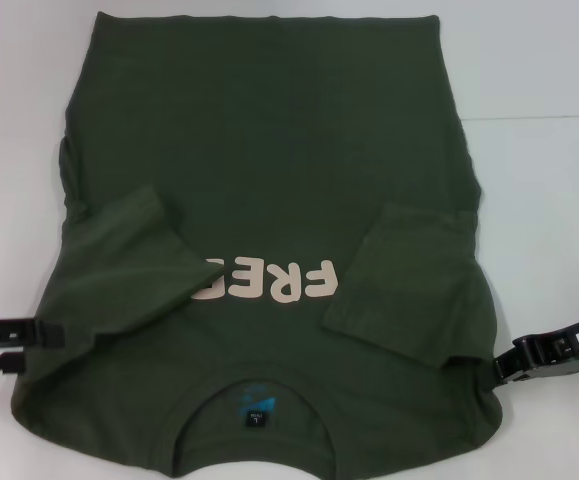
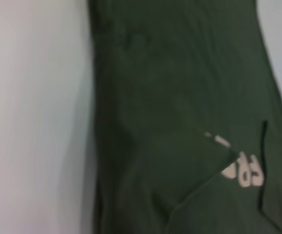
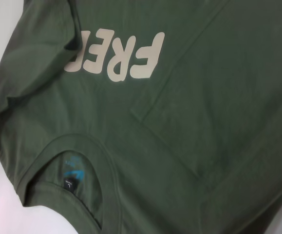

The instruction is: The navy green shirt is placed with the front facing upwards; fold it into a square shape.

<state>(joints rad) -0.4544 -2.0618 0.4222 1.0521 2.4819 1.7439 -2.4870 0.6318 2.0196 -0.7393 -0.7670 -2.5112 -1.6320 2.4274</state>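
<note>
Olive navy green shirt (image 1: 269, 150) lies flat; only head view shows left gripper (image 1: 54, 335) and right gripper (image 1: 504, 365), left open, right closure unclear

Black left end effector (image 1: 9, 340); black right end effector (image 1: 529, 362) with white label.

The navy green shirt (image 1: 269, 170) has big cream letters (image 1: 269, 280) on its chest. They show upside down in the head view, and "FRE" can be read; a folded sleeve (image 1: 119, 260) hides the rest. A small dark label (image 3: 70, 184) sits inside the collar, but its writing is too tiny to read.
</note>
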